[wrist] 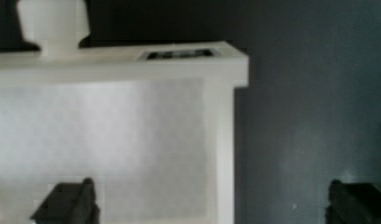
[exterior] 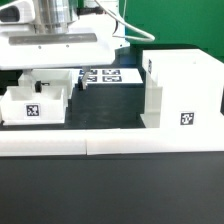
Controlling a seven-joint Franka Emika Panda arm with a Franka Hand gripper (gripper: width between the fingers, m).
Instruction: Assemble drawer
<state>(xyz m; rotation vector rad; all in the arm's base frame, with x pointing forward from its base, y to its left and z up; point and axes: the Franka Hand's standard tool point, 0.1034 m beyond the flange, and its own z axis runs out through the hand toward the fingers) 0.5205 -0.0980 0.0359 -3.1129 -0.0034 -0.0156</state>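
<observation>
One small white drawer tray [exterior: 35, 103] with a square tag on its front stands at the exterior view's left. In the wrist view this tray [wrist: 116, 130] fills much of the frame, with its knob [wrist: 54, 25] and a tag on its rim. My gripper [exterior: 48, 75] hangs just above the tray, open and empty. In the wrist view the gripper [wrist: 212, 200] has one dark finger [wrist: 66, 200] over the tray and the other over the dark table beside it. The large white housing [exterior: 180, 90] stands at the exterior view's right. A second tray is not in view.
The marker board [exterior: 105, 75] lies flat at the back between tray and housing. The long low white border rail [exterior: 110, 146] runs along the table's front edge. The table top is dark.
</observation>
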